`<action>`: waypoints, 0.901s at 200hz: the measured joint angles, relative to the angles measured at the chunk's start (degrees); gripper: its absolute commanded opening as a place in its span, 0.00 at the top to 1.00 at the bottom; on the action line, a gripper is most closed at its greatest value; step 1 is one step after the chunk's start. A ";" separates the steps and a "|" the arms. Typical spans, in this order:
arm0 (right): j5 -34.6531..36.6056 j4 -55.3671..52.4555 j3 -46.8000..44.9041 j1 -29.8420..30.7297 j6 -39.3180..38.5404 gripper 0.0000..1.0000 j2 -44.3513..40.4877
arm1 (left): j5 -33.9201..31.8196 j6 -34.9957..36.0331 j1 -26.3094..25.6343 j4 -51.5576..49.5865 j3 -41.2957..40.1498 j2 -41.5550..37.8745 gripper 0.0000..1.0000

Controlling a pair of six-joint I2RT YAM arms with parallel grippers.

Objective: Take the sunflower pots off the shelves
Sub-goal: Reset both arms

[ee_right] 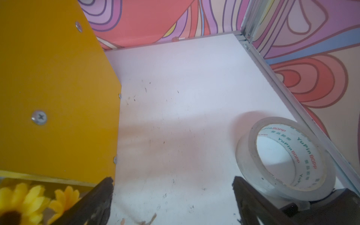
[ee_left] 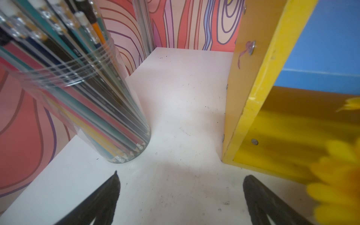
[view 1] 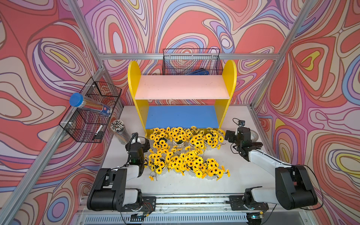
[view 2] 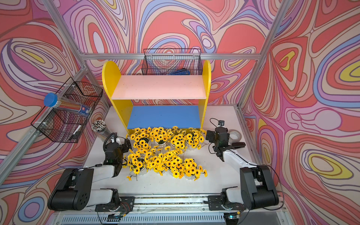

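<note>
The sunflower pots stand on the white table in two rows in front of the shelves: a back row (view 1: 185,135) (view 2: 165,136) and a front row (view 1: 187,162) (view 2: 165,161). Their yellow blooms hide most of the white pots. The shelves (view 1: 134,78) (view 2: 109,78) have a bare pink upper board (view 1: 182,87) and a bare blue lower board (view 1: 182,116). My left gripper (view 1: 139,141) (ee_left: 183,174) is open over bare table, left of the flowers. My right gripper (view 1: 236,134) (ee_right: 173,178) is open to their right. Blurred blooms (ee_left: 339,185) (ee_right: 21,202) edge both wrist views.
A clear jar of pencils (view 1: 119,129) (ee_left: 87,97) stands just beyond my left gripper. A tape roll (view 1: 254,135) (ee_right: 284,155) lies beside my right fingers. Black wire baskets hang on the left wall (view 1: 91,113) and behind the shelves (view 1: 191,62).
</note>
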 measured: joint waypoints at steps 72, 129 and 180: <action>0.02 0.17 0.00 0.00 -1.51 0.02 1.22 | 3.65 -0.63 0.96 2.62 2.16 3.80 0.00; 0.00 0.94 0.00 0.00 -2.45 0.02 2.47 | 6.49 -0.33 0.96 5.18 2.16 8.46 0.00; -1.01 5.81 -2.64 0.00 -5.75 0.02 2.40 | 8.57 0.04 0.96 3.32 5.29 8.72 0.00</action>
